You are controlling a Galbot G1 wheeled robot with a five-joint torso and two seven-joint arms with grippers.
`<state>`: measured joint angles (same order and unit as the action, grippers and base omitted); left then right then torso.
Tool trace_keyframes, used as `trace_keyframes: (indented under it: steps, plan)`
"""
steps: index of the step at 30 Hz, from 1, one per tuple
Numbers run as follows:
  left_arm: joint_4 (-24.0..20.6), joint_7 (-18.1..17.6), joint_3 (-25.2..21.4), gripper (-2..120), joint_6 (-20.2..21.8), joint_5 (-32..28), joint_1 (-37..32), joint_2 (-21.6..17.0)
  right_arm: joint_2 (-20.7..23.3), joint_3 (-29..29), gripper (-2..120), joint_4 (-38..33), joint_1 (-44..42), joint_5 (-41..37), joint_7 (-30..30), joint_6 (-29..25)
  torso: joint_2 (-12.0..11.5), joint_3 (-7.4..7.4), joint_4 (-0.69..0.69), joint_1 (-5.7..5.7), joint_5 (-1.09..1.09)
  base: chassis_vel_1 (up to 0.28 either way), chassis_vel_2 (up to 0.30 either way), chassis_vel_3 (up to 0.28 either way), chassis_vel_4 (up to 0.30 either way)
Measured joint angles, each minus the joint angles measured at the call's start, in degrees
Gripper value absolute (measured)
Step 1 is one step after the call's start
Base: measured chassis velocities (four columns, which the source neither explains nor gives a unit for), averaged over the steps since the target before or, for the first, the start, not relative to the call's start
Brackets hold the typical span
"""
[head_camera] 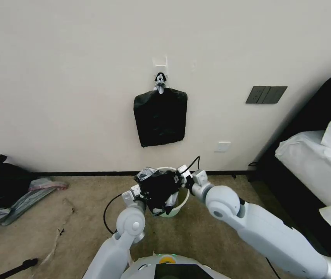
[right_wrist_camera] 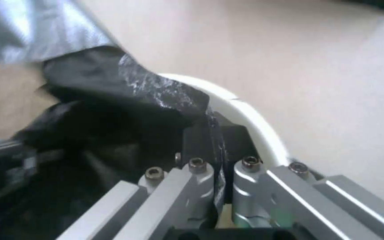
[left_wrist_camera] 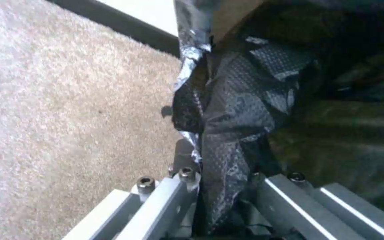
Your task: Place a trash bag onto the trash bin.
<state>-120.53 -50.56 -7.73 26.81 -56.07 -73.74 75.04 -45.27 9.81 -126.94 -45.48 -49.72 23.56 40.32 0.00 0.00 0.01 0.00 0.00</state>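
Against the pale wall, a flat rectangular black bundle with a knotted top (head_camera: 160, 116), hung from a hook above the carpet and no part of this step. Below it, on the beige carpeted floor (head_camera: 72, 232), the small round white plastic trash bin (head_camera: 180, 205), standing upright near the skirting. Held over and in front of the bin's mouth, the thin glossy wrinkled black plastic trash bag (head_camera: 158, 190), bunched between the two arms, hiding most of the rim, not yet spread over it.

On the bag's left edge, the left pincer (left_wrist_camera: 221, 186), clamped on a fold of embossed film running down between its metal fingers. On the right edge, just inside the bin's white rim (right_wrist_camera: 245, 113), the right pincer (right_wrist_camera: 218, 180), closed on a thin strip of film.

Judged as the opening-and-seating step, roughly midway. To do it well: draw the two pincers apart across the mouth so the film goes taut and the bag's opening gapes; keep both grips firm, since glossy film likely slips; lower evenly so the hem passes outside the rim on both sides rather than falling inside. Likely risks: tipping or nudging the light bin, tearing thin film on over-stretch, or folding only one side over.
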Motion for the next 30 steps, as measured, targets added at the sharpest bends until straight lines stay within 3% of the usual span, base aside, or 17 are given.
trace_keyframes:
  steps: [11,19,25,30]
  plan:
    - [-4.83,2.15,-4.7,2,-0.28,-1.48,-3.52,-4.0,7.98,-10.95,0,-1.03,-7.93,-0.42,0.5,-0.01,0.0,0.0,-0.02,0.0,-0.01,0.0,0.0,0.0,0.0]
    - [-6.53,2.78,-6.52,2,-0.3,-2.58,-4.24,-5.8,7.34,-11.22,0,-2.01,-12.15,2.06,-1.13,-1.28,0.0,0.0,-0.01,0.0,0.0,0.0,0.0,0.0,0.0]
    - [-8.04,3.29,-6.7,2,0.42,-2.49,-5.51,-6.3,7.67,-9.41,19,-3.39,-12.48,8.62,-4.89,-4.23,0.0,0.0,0.0,0.0,0.0,0.0,0.0,0.0,0.0]
    - [-9.02,3.54,-7.74,2,1.04,-2.87,-6.01,-7.3,11.35,-10.7,39,-5.74,-14.74,19.61,-9.42,-8.04,0.0,0.0,-0.01,0.0,-0.01,0.0,0.0,0.0,0.0]
